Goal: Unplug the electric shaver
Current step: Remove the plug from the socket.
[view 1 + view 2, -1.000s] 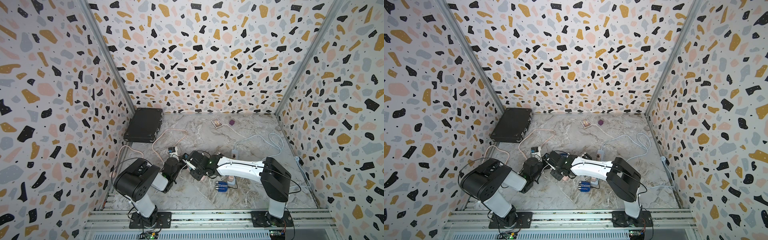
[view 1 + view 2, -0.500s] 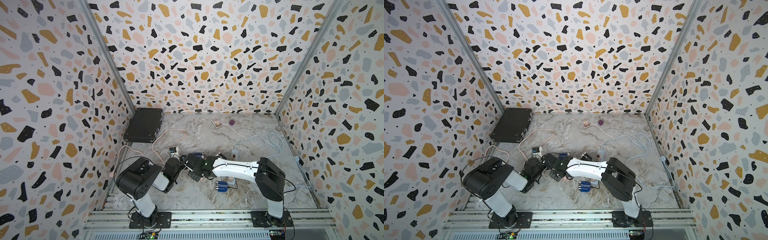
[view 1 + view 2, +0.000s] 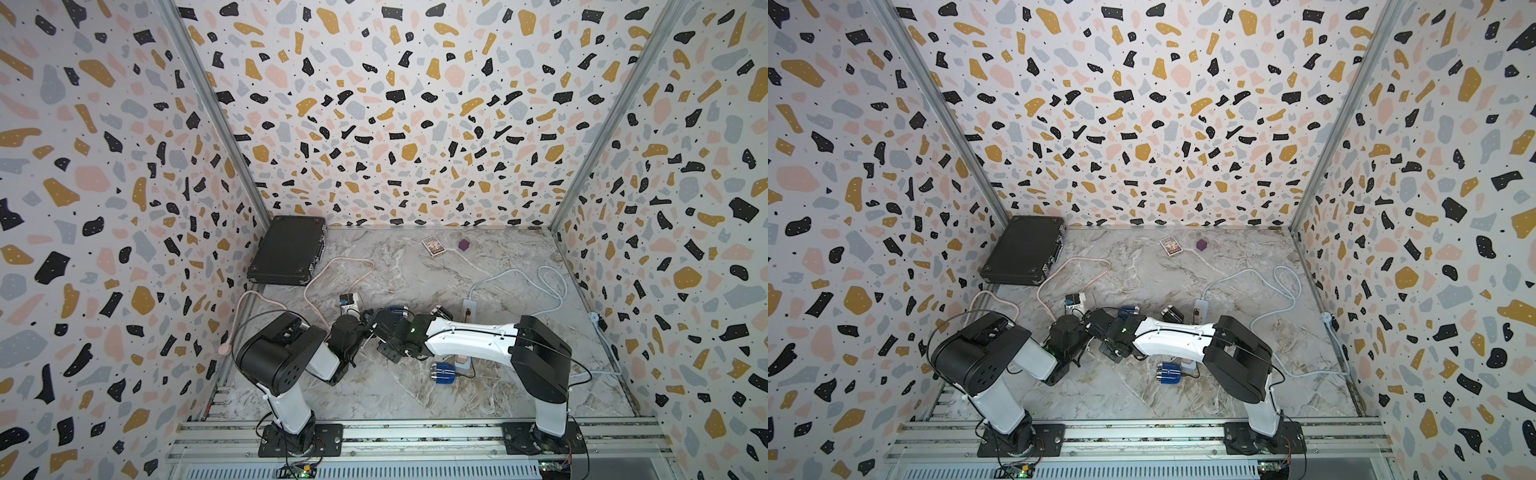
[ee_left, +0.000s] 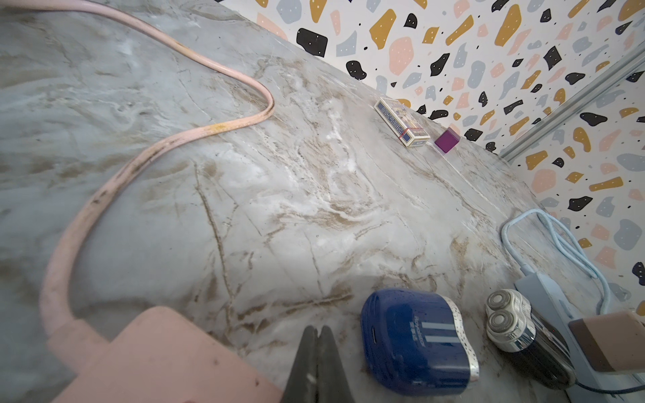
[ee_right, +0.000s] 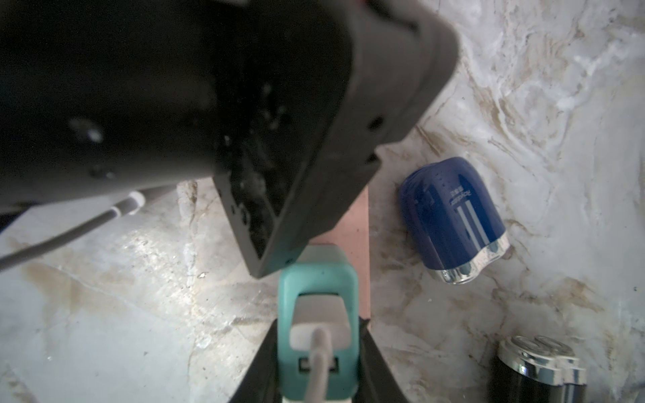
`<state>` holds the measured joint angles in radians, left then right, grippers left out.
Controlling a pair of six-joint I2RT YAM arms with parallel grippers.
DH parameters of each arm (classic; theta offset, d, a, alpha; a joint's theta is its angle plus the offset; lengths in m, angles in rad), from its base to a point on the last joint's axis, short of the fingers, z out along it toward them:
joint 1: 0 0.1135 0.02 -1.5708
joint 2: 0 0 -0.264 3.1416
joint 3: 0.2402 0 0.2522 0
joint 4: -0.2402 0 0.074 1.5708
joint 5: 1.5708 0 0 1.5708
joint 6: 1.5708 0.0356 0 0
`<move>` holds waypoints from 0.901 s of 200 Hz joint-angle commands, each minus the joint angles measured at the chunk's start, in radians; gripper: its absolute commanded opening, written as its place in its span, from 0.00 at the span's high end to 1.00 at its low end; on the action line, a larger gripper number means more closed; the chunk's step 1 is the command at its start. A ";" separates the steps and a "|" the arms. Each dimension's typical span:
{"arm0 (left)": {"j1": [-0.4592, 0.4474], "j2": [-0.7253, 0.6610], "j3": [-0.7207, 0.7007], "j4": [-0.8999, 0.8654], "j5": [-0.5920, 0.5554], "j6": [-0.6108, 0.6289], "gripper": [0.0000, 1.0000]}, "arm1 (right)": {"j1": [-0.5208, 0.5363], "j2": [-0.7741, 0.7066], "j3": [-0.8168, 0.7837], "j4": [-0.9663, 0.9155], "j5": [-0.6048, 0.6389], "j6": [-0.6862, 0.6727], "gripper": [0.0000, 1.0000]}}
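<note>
Jaws of the right gripper [image 5: 318, 324] are closed narrowly on a teal-and-white plastic plug adapter [image 5: 317, 275], with a pale pink power strip [image 5: 352, 223] directly behind it; whether its pins are seated in that strip cannot be told. A grey cord [image 5: 319, 349] is seen leaving the adapter between those jaws, and its far end is out of view. The jaws of the left gripper [image 4: 317, 329] are pressed fully together at the edge of the pink strip; contact with it cannot be told. The strip's pink cable [image 4: 104, 195] is looped away ahead of them across the marbled grey surface [image 4: 279, 174]. A blue electric shaver with a silver band [image 4: 415, 340] is laid flat just beside the left jaws, on the side toward the right arm, and is touched by neither pair. A black twin-head rotary shaver [image 4: 520, 338] is laid just beyond it, next to a light blue power strip [image 4: 544, 296].
</note>
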<state>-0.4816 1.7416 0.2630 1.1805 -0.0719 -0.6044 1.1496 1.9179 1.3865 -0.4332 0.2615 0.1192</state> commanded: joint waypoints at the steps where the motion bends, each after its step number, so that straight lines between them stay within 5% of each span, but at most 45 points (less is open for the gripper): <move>1: -0.027 0.078 -0.044 -0.341 0.032 -0.005 0.99 | 0.002 -0.132 0.068 0.207 0.085 0.013 1.00; 180: -0.044 -0.010 -0.048 -0.376 0.012 -0.007 1.00 | -0.002 -0.106 0.155 0.134 0.051 0.018 1.00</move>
<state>-0.4942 1.7256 0.2665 1.1797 -0.1165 -0.6067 1.1439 1.9064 1.4391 -0.4885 0.2626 0.1120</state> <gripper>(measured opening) 0.047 0.301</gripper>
